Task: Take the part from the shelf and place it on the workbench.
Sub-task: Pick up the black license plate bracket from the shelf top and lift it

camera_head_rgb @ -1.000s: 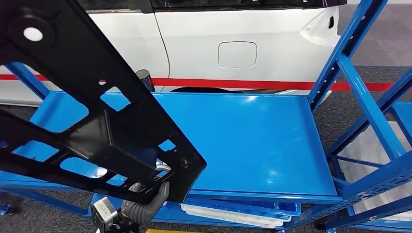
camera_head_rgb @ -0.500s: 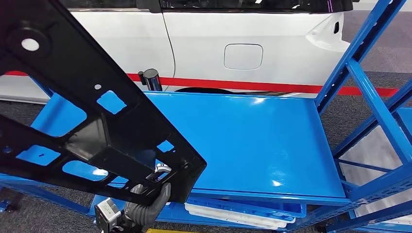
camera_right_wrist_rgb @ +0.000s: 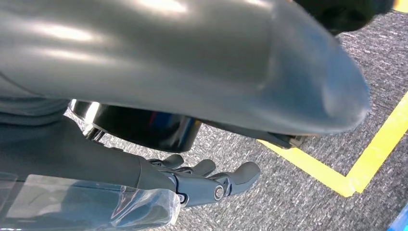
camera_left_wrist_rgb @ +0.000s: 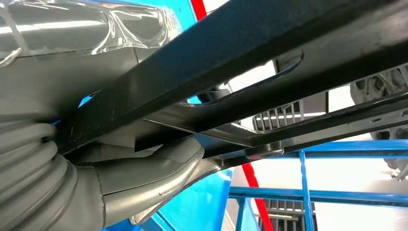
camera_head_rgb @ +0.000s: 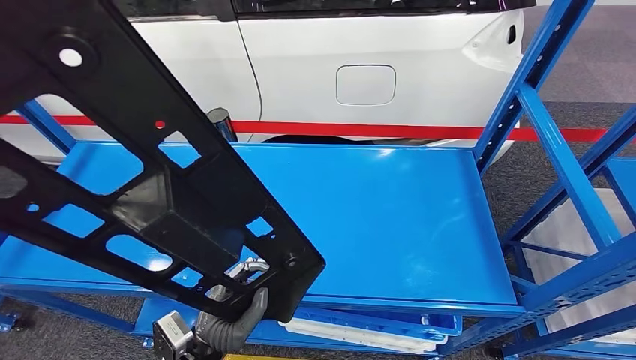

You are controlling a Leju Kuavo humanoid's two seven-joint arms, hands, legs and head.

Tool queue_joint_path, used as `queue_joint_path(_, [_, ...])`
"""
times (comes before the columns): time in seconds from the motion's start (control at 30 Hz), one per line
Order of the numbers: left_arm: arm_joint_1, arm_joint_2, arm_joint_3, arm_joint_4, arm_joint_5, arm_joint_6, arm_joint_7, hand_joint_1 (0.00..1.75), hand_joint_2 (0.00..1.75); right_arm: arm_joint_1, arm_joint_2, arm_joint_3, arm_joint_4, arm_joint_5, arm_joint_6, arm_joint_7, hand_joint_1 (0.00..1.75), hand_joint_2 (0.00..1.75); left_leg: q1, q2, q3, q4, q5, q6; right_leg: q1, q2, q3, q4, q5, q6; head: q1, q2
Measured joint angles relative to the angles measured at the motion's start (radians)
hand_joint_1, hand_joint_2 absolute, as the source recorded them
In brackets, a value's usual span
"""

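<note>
The part (camera_head_rgb: 202, 180) is a long black metal frame with several cut-out windows. It slants from the upper left of the head view down to its lower middle, above the blue shelf (camera_head_rgb: 390, 217). My left hand (camera_head_rgb: 229, 322) grips the part's near corner from below, and its thumb presses on the face turned to my head camera. The left wrist view shows that hand (camera_left_wrist_rgb: 144, 178) wrapped under the part's black bars (camera_left_wrist_rgb: 250, 53). My right hand (camera_right_wrist_rgb: 202, 185) hangs over grey carpet with its fingers stretched out, and it holds nothing.
A white car (camera_head_rgb: 360, 67) and a red barrier belt (camera_head_rgb: 375, 131) lie beyond the shelf. Blue uprights and braces (camera_head_rgb: 555, 150) stand at the right. White trays (camera_head_rgb: 360, 334) sit on the level below. A dark post (camera_head_rgb: 223, 124) stands behind the shelf. Yellow tape (camera_right_wrist_rgb: 337, 175) marks the floor.
The whole view swayed right and then back, so the camera moved. The part stays in my left hand, and its near corner sits slightly lower and further right in the picture.
</note>
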Motion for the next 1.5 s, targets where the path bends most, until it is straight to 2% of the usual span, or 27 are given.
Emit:
queue_joint_path(0.07, [-0.002,0.0,-0.001,0.0,-0.001,0.0,0.002,1.75,1.75,-0.001,0.001,0.0,0.0,0.001,0.0,0.0,0.0,0.0,-0.008,0.0,0.061,-0.132,0.045,0.013,0.002,0.001,0.001,0.0,-0.001,0.002,0.0,0.0])
queue_joint_path(0.1, [-0.003,0.0,-0.002,0.001,-0.001,0.0,0.003,1.75,1.75,-0.002,0.001,0.0,0.0,0.001,0.0,0.0,0.0,0.0,-0.013,0.001,0.074,-0.162,0.051,0.017,0.003,0.0,0.0,0.0,-0.001,0.004,0.0,0.0])
queue_joint_path(0.2, [-0.004,-0.001,-0.003,0.001,-0.002,-0.002,0.012,1.75,1.75,-0.002,0.002,0.0,0.0,0.002,0.0,0.0,0.0,0.0,-0.015,0.0,0.08,-0.183,0.055,0.025,0.0,-0.002,-0.003,0.004,-0.004,0.016,0.0,0.0])
queue_joint_path(0.23, [-0.004,-0.001,-0.004,0.001,-0.001,-0.004,0.016,1.75,1.75,-0.002,0.002,0.0,0.0,0.002,0.0,0.0,0.0,0.0,-0.012,0.001,0.083,-0.187,0.059,0.029,0.0,-0.003,-0.009,0.019,-0.016,0.021,0.001,0.0])
queue_joint_path(0.3, [-0.004,-0.002,-0.004,0.001,0.0,-0.008,0.021,1.75,1.75,-0.002,0.002,0.0,0.0,0.002,0.0,-0.001,0.0,0.0,-0.007,0.002,0.089,-0.194,0.064,0.035,-0.002,-0.003,-0.05,0.111,-0.069,0.03,0.002,0.0])
queue_joint_path(0.37, [-0.004,-0.002,-0.004,0.001,0.0,-0.01,0.023,1.75,1.75,-0.001,0.001,0.0,0.0,0.001,0.0,-0.001,0.0,0.0,-0.007,0.004,0.089,-0.193,0.064,0.038,-0.005,-0.004,-0.113,0.245,-0.128,0.038,0.003,0.0])
queue_joint_path(0.4, [-0.003,-0.002,-0.005,0.002,0.0,-0.011,0.024,1.75,1.75,0.0,0.001,0.0,0.0,0.001,0.0,-0.001,0.0,0.0,-0.006,0.004,0.089,-0.193,0.064,0.038,-0.007,-0.004,-0.134,0.286,-0.136,0.042,0.003,0.0])
queue_joint_path(0.43, [-0.003,-0.002,-0.005,0.003,0.001,-0.012,0.027,1.75,1.75,0.0,0.001,0.0,0.0,0.001,0.0,-0.001,0.0,0.0,-0.005,0.003,0.09,-0.192,0.064,0.037,-0.009,-0.004,-0.136,0.289,-0.126,0.044,0.003,0.0])
queue_joint_path(0.47, [-0.003,-0.002,-0.006,0.004,0.001,-0.013,0.03,1.75,1.75,0.0,0.0,0.0,0.0,0.001,0.0,0.0,0.0,0.0,-0.004,0.003,0.091,-0.191,0.063,0.036,-0.011,-0.004,-0.12,0.253,-0.099,0.047,0.003,0.0])
queue_joint_path(0.53, [-0.003,-0.002,-0.007,0.006,0.001,-0.014,0.035,1.75,1.75,0.0,0.0,0.0,0.0,0.001,0.0,0.0,0.0,0.0,-0.002,0.001,0.091,-0.185,0.058,0.029,-0.015,-0.005,-0.052,0.109,-0.032,0.05,0.004,0.0])
queue_joint_path(0.6, [-0.004,-0.002,-0.008,0.006,0.001,-0.014,0.036,1.75,1.75,-0.002,-0.001,0.0,0.0,0.001,0.0,-0.001,0.0,0.0,-0.003,0.0,0.088,-0.177,0.053,0.019,-0.015,-0.002,-0.01,0.017,0.0,0.043,0.004,0.0])
queue_joint_path(0.7, [-0.003,-0.002,-0.01,0.006,0.0,-0.014,0.038,1.75,1.75,-0.001,0.0,0.0,0.0,0.001,0.0,-0.001,0.0,0.0,-0.002,0.0,0.083,-0.174,0.052,0.007,-0.011,0.001,-0.01,0.006,0.004,0.022,0.003,0.0])
queue_joint_path(0.77, [-0.004,-0.002,-0.012,0.006,0.0,-0.014,0.038,1.75,1.75,-0.001,0.0,0.0,0.0,0.001,0.0,-0.001,0.0,0.0,0.002,0.0,0.065,-0.131,0.021,-0.003,-0.013,0.0,-0.011,0.003,0.009,0.01,0.001,0.0])
queue_joint_path(0.87, [-0.003,-0.002,-0.014,0.006,0.0,-0.014,0.038,1.75,1.75,-0.001,0.0,-0.001,0.0,0.001,0.0,-0.001,0.0,0.0,0.007,0.001,-0.019,0.064,-0.077,-0.016,-0.012,-0.002,-0.016,0.003,0.012,0.002,-0.002,0.0])
queue_joint_path(0.9, [-0.002,-0.002,-0.015,0.006,0.0,-0.014,0.038,1.75,1.75,0.0,0.0,0.0,0.0,0.001,0.0,-0.001,0.0,0.0,0.007,0.001,-0.043,0.118,-0.095,-0.018,-0.011,-0.003,-0.018,0.003,0.012,0.001,-0.002,0.0])
queue_joint_path(0.93, [-0.002,-0.002,-0.016,0.006,0.0,-0.014,0.038,1.75,1.75,0.001,0.0,0.0,0.0,0.0,0.0,-0.001,0.0,0.0,0.007,0.001,-0.051,0.136,-0.094,-0.017,-0.01,-0.004,-0.019,0.003,0.013,0.001,-0.002,0.0])
queue_joint_path(0.97, [-0.001,-0.002,-0.016,0.006,0.0,-0.014,0.038,1.75,1.75,0.001,0.0,0.0,0.0,0.0,0.0,0.0,0.0,0.0,0.007,0.001,-0.039,0.115,-0.077,-0.016,-0.009,-0.004,-0.019,0.003,0.013,0.001,-0.003,0.0])
queue_joint_path(1.07, [-0.004,-0.002,-0.017,0.006,0.0,-0.015,0.039,1.75,1.75,0.0,0.0,0.0,0.0,-0.004,0.0,0.003,0.0,0.0,0.004,0.0,0.071,-0.102,0.012,-0.005,-0.008,-0.003,-0.015,0.003,0.014,0.004,-0.003,0.0])
queue_joint_path(1.1, [-0.004,-0.002,-0.017,0.006,0.001,-0.016,0.039,1.75,1.75,-0.001,0.001,-0.001,0.0,-0.007,0.0,0.004,0.0,0.0,0.001,-0.001,0.096,-0.155,0.028,-0.001,-0.008,-0.003,-0.015,0.003,0.015,0.008,-0.002,0.0])
queue_joint_path(1.13, [-0.004,-0.002,-0.017,0.006,0.002,-0.017,0.04,1.75,1.75,-0.001,0.001,-0.001,0.0,-0.011,0.0,0.005,0.0,0.0,-0.003,-0.001,0.104,-0.176,0.031,0.002,-0.008,-0.002,-0.017,0.003,0.017,0.012,-0.002,0.0])
queue_joint_path(1.2, [-0.004,-0.002,-0.017,0.006,0.004,-0.018,0.041,1.75,1.75,-0.001,0.001,-0.001,0.0,-0.019,0.0,0.007,0.0,0.0,-0.007,0.0,0.103,-0.18,0.035,0.009,-0.009,0.0,-0.019,0.001,0.021,0.023,-0.002,0.0])
queue_joint_path(1.27, [-0.005,-0.003,-0.018,0.006,0.004,-0.02,0.041,1.75,1.75,-0.001,0.0,-0.001,0.0,-0.024,0.0,0.006,0.0,0.0,-0.004,0.007,0.106,-0.189,0.045,0.022,-0.01,0.0,-0.028,0.022,0.003,0.032,-0.001,0.0])
queue_joint_path(1.3, [-0.006,-0.004,-0.018,0.006,0.005,-0.021,0.041,1.75,1.75,-0.001,0.0,-0.001,0.0,-0.026,0.0,0.006,0.0,0.0,-0.002,0.012,0.107,-0.194,0.05,0.029,-0.01,0.0,-0.045,0.061,-0.023,0.035,0.0,0.0])
queue_joint_path(1.4, [-0.003,-0.005,-0.018,0.006,0.007,-0.024,0.041,1.75,1.75,0.0,0.0,-0.001,0.0,-0.031,0.0,0.006,0.0,0.0,-0.003,0.028,0.104,-0.194,0.054,0.036,-0.011,-0.001,-0.131,0.257,-0.118,0.04,0.003,0.0])
queue_joint_path(1.43, [-0.003,-0.005,-0.018,0.006,0.007,-0.026,0.041,1.75,1.75,0.001,-0.001,-0.001,0.0,-0.033,0.0,0.006,0.0,0.0,-0.003,0.034,0.103,-0.194,0.054,0.036,-0.011,-0.002,-0.144,0.291,-0.124,0.041,0.003,0.0])
queue_joint_path(1.47, [-0.002,-0.005,-0.018,0.006,0.007,-0.027,0.041,1.75,1.75,0.002,-0.001,-0.001,0.0,-0.034,0.0,0.006,0.0,0.0,-0.003,0.04,0.103,-0.193,0.054,0.036,-0.011,-0.004,-0.14,0.286,-0.112,0.042,0.003,0.0])
queue_joint_path(1.5, [-0.002,-0.005,-0.019,0.006,0.008,-0.028,0.041,1.75,1.75,0.003,-0.001,-0.001,0.0,-0.035,0.0,0.006,0.0,0.0,-0.002,0.046,0.104,-0.192,0.053,0.035,-0.011,-0.009,-0.114,0.238,-0.083,0.042,0.003,0.0])
